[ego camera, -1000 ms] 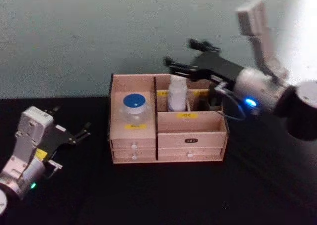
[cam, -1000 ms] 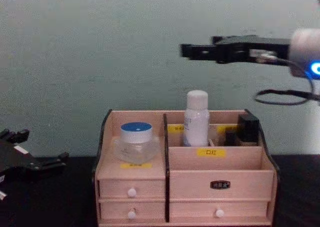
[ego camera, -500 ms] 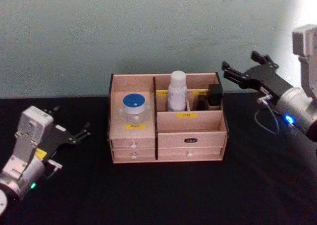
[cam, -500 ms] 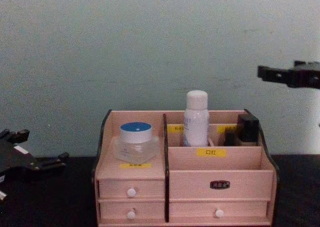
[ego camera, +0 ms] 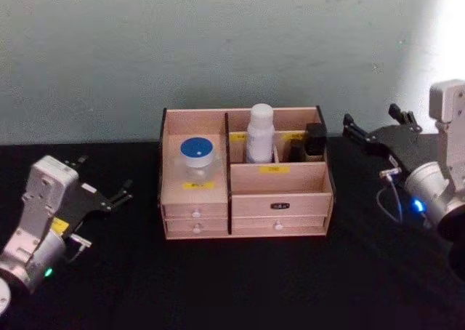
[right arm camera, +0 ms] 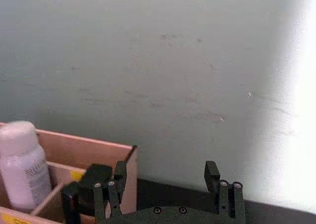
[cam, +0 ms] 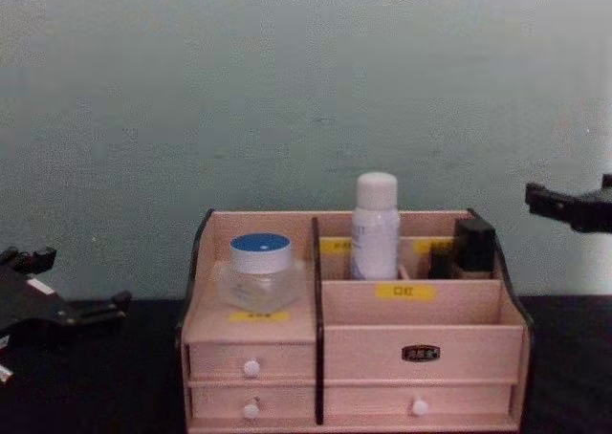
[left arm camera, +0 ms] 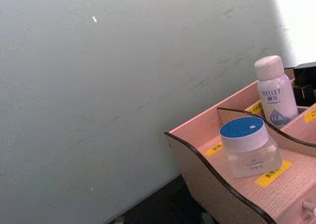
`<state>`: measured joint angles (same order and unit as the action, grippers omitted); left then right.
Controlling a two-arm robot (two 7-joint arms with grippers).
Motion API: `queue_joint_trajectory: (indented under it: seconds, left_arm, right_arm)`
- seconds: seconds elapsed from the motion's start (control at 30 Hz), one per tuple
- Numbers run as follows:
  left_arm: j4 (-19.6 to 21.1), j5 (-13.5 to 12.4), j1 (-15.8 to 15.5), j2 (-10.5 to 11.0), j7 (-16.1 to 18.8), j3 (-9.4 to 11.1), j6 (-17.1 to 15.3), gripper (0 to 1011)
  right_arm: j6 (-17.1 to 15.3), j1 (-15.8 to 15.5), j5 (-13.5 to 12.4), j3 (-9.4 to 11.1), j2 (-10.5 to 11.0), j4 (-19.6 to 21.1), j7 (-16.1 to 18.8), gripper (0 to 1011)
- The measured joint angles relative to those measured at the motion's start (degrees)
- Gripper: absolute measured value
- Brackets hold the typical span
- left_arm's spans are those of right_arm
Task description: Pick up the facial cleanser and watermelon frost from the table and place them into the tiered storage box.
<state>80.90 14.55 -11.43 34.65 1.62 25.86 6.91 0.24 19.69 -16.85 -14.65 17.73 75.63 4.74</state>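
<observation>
The tiered storage box (ego camera: 280, 193) stands mid-table, drawers facing me. Its left compartment holds a clear jar with a blue lid (ego camera: 196, 154). In the back compartments stand a white bottle (ego camera: 260, 134) and a small black item (ego camera: 314, 141). Which of these is the facial cleanser or the watermelon frost I cannot tell. My right gripper (ego camera: 372, 116) hovers open and empty to the right of the box, clear of it; the right wrist view has its fingers (right arm camera: 212, 170) spread. My left gripper (ego camera: 104, 176) rests open at the left, well away from the box.
A black cloth covers the table (ego camera: 240, 286), with free room in front of the box and on both sides. A plain pale wall (ego camera: 218, 46) rises close behind the box. The jar (left arm camera: 248, 146) and bottle (left arm camera: 275, 97) sit in the box (left arm camera: 222, 184).
My right gripper has pulled back from above the box's back compartments, moving right and down, empty. The left arm and the box's contents have not moved.
</observation>
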Motion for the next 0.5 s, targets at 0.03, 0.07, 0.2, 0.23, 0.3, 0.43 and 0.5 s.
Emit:
queue_joint_trajectory:
  seconds: [0.03, 0.07, 0.2, 0.23, 0.3, 0.43, 0.5]
  left_arm:
    - [0.01, 0.0, 0.0, 0.0, 0.0, 0.0, 0.0, 1001]
    - [0.0, 0.0, 0.0, 0.0, 0.0, 0.0, 0.0, 1001]
    - [0.0, 0.0, 0.0, 0.0, 0.0, 0.0, 0.0, 1002]
    - [0.0, 0.0, 0.0, 0.0, 0.0, 0.0, 0.0, 1001]
    - [0.0, 0.0, 0.0, 0.0, 0.0, 0.0, 0.0, 1001]
    - [0.0, 0.0, 0.0, 0.0, 0.0, 0.0, 0.0, 1001]
    - [0.0, 0.0, 0.0, 0.0, 0.0, 0.0, 0.0, 1001]
  right_arm:
    - [0.77, -0.2, 0.62, 0.11, -0.63, -0.75, -0.72, 1003]
    - [1.12, -0.27, 0.88, 0.2, -0.91, -1.15, -1.06, 1003]
    - [2.39, -0.63, 2.13, 0.53, -2.07, -2.87, -2.43, 1002]
    - [2.6, -0.69, 2.36, 0.6, -2.28, -3.14, -2.64, 1003]
    - [3.1, -0.83, 2.97, 0.79, -2.85, -4.02, -3.18, 1002]
    - [3.4, -0.91, 3.78, 1.08, -3.62, -5.31, -3.71, 1003]
    - [3.37, -0.88, 4.17, 1.19, -3.97, -6.13, -3.75, 1002]
